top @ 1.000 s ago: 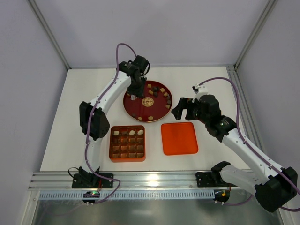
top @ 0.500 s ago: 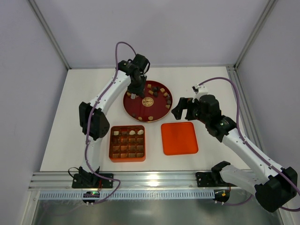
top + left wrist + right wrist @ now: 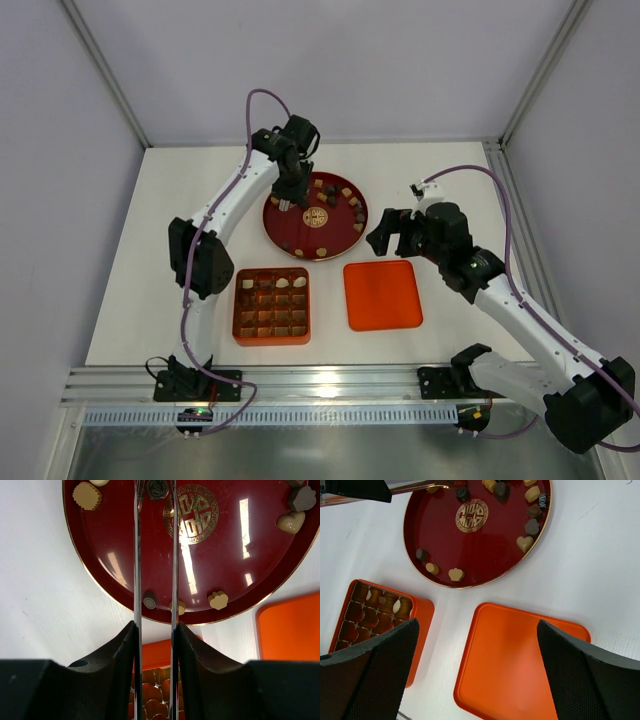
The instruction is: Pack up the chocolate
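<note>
Over the red plate, left fingers apart, straddling one dark chocolate.

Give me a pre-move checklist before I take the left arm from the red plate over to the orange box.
1. Left gripper over the plate: ok.
2. Dark piece between its fingers: ok.
3. Piece actually pinched: no; the fingers are apart.
4. Lid off the box: ok, lying flat on the table beside it.
5. Free cells in the box: cannot tell; cream pieces show in the far row, the rest is unclear.
6. Right gripper open, holding nothing and apart from the left arm: ok.
</note>
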Robot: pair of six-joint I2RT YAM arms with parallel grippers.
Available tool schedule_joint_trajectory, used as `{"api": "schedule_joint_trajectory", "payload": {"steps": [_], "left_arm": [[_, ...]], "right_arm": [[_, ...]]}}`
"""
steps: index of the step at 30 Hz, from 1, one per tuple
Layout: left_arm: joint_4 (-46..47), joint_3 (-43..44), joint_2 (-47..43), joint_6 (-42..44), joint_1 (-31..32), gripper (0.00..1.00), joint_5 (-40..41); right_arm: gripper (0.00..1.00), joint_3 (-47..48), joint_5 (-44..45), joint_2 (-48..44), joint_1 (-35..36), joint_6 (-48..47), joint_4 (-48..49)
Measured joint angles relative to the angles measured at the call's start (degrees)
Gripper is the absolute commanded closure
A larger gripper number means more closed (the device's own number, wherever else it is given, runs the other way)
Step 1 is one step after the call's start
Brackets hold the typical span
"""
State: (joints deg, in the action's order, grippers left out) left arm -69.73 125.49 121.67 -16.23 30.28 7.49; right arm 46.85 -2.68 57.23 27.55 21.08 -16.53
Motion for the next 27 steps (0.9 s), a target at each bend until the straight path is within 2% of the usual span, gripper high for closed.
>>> {"api": "schedule_joint_trajectory", "payload": {"steps": [27], "left_arm": [[0.35,-0.83,0.28,-0.02,0.0,0.62,-0.02]], "right_arm": [[0.0,0.0,0.57,-0.37,0.0,-0.04,-0.79]]}}
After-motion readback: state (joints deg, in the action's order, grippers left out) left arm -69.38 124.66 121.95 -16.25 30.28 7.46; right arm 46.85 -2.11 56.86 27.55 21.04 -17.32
